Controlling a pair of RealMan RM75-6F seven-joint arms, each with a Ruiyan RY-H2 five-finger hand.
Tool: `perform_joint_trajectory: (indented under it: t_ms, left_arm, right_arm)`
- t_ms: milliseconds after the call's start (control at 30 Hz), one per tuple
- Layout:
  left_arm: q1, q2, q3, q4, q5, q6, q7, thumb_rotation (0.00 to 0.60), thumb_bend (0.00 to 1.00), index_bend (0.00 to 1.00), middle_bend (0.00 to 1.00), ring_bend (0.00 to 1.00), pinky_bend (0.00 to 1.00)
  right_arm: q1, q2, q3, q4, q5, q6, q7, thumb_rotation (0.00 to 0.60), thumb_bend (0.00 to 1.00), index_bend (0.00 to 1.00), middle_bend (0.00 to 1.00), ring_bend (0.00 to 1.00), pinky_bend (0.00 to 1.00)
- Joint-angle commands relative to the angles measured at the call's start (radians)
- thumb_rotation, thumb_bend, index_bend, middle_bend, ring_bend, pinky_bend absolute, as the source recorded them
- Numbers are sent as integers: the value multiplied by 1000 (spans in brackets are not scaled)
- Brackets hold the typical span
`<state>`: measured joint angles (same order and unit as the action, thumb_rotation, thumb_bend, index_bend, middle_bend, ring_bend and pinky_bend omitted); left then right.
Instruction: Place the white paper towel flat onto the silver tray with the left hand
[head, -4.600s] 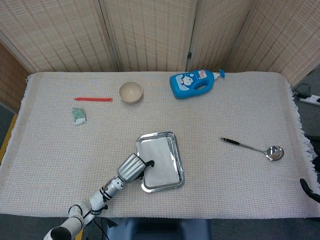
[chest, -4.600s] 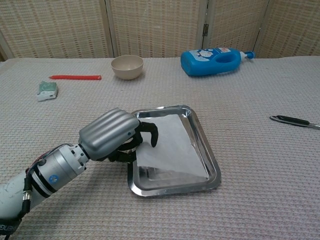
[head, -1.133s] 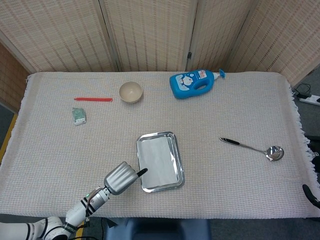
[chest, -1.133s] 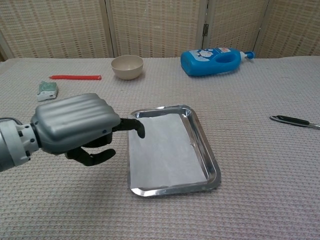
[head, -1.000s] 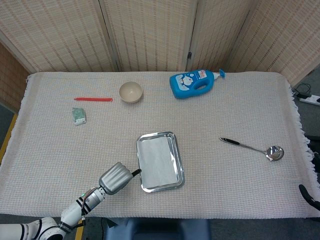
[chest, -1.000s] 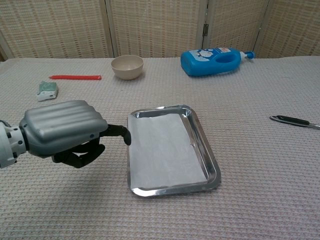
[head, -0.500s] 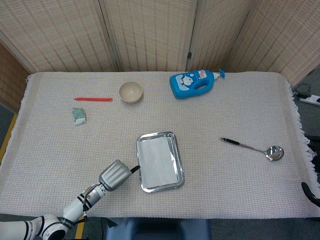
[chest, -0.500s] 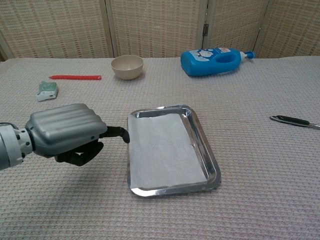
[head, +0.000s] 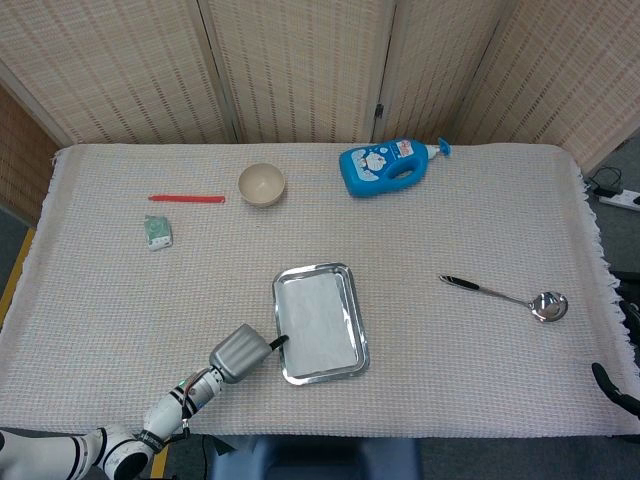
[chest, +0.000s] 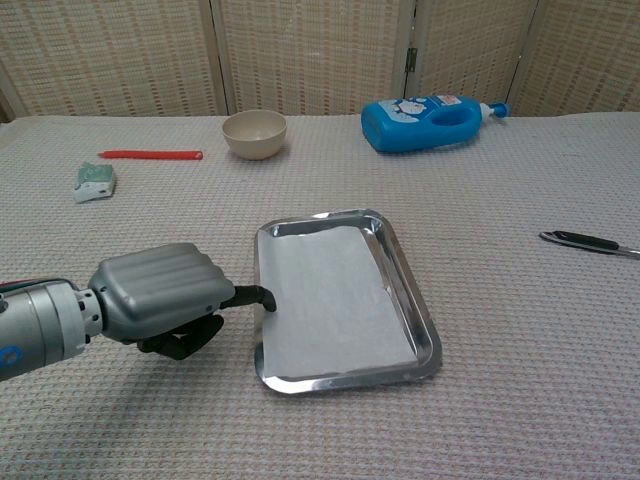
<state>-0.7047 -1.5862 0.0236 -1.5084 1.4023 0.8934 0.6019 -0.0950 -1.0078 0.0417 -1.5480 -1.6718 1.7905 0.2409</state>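
Note:
The white paper towel lies flat inside the silver tray, covering most of its floor. My left hand sits low on the cloth just left of the tray. One dark finger is stretched out to the tray's left rim at the towel's edge; the others are curled under the palm, holding nothing. Only a dark sliver of my right hand shows at the head view's bottom right edge, with its fingers hidden.
A beige bowl, a red pen and a small green packet lie at the back left. A blue bottle lies behind the tray, and a metal ladle to its right.
My left hand let go of the towel and drew back off the tray. In the last half second it sank lower and slid nearer, its outstretched finger now at the tray's left rim.

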Motion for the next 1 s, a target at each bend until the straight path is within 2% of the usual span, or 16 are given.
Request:
perform_joint_trajectory:
  t_ms: [33, 600, 800, 1000]
  left_arm:
    - [-5, -9, 3, 14, 0, -9, -5, 600, 819, 206, 1000, 1000, 1000]
    - [-29, -47, 2, 88, 20, -30, -58, 600, 811, 206, 1000, 1000, 1000]
    - [-27, -45, 0, 98, 49, 3, -68, 600, 809, 199, 1000, 1000, 1000]
    - [-9, -13, 11, 51, 106, 74, -72, 600, 706, 166, 1000, 1000, 1000]
  right_arm:
    - [0, 1, 0, 0, -1, 1, 1, 600, 362, 0, 0, 0, 0]
    - [-1, 1, 3, 2, 5, 2, 6, 600, 362, 0, 0, 0, 0]
    - [1, 1, 3, 2, 8, -3, 4, 600, 363, 0, 0, 0, 0]
    - [-1, 0, 1, 1, 1, 3, 1, 600, 362, 0, 0, 0, 0]
